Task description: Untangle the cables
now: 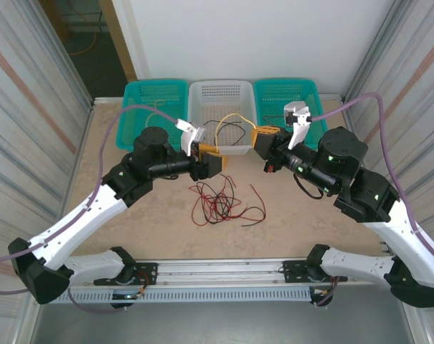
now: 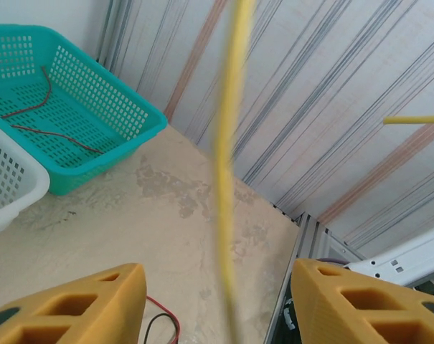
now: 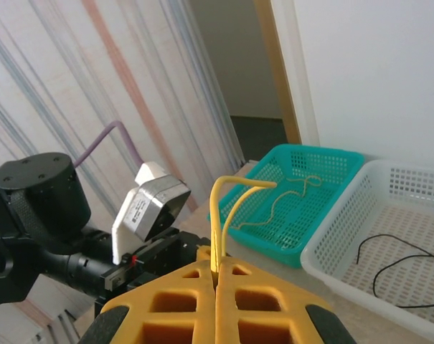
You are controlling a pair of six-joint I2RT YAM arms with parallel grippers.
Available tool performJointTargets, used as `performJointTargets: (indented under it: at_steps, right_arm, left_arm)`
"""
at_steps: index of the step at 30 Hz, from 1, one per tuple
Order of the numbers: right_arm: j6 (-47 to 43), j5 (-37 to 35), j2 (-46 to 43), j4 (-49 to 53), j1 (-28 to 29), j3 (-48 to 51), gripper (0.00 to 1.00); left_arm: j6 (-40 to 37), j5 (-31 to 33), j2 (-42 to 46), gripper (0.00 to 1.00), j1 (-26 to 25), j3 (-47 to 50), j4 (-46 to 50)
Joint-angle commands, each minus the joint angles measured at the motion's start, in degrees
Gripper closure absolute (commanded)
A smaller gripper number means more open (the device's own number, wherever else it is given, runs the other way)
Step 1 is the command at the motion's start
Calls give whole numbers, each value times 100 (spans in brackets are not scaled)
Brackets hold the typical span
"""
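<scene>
Top external: shows a loose tangle of thin red and black cables lying on the beige table, between the arm bases and the white perforated plastic basket. Shows a thin yellow cable arching above that basket between the left gripper and the right gripper.

Left wrist: shows yellow fingers standing well apart, released, with the blurred yellow cable passing upright through the gap. Shows a teal perforated plastic basket holding thin red wires.

Right wrist: shows yellow fingers clenched together, grasping the yellow cable at their seam. Shows a tan cable inside the other teal basket and a black cable inside the white basket.
</scene>
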State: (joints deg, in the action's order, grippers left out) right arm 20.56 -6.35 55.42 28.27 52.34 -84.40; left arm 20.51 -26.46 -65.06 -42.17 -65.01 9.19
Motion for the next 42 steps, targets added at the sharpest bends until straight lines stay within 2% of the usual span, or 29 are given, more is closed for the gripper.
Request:
performJointTargets:
  at_steps: [1, 6, 10, 17, 21, 29, 32, 37, 39, 42]
  right_arm:
    - [141, 66, -122, -241, -73, 54, 100]
    - [175, 55, -152, -257, -88, 90, 100]
    - [181, 55, -167, -265, -92, 125, 100]
    - [238, 25, -188, -269, -101, 180, 100]
    - [303, -97, -253, -269, -110, 279, 99]
    - [428, -338, -483, -178, -171, 475, 59]
    - [483, -430, -573, -72, -189, 561, 48]
    - [613, -590, -697, 97, -240, 772, 41]
    - [684, -628, -742, 155, -250, 848, 35]
    - [793, -668, -804, 214, -250, 963, 34]
  left_arm:
    - [-181, -127, 40, 50, -19, -67, -149]
    - [-183, -123, 98, 73, -20, 6, -173]
    - [-200, -140, 146, 78, -19, 32, -196]
    - [-156, -31, 178, 96, -10, 20, -216]
    - [-147, 53, 195, 100, 25, 21, -212]
    - [-112, 498, 230, 100, 285, -92, 90]
    - [-130, 746, 239, 100, 489, -228, 324]
    - [-125, 1150, 165, 100, 927, -548, 775]
    - [-128, 1265, 143, 100, 1106, -643, 868]
    - [-121, 1309, 116, 100, 1392, -714, 839]
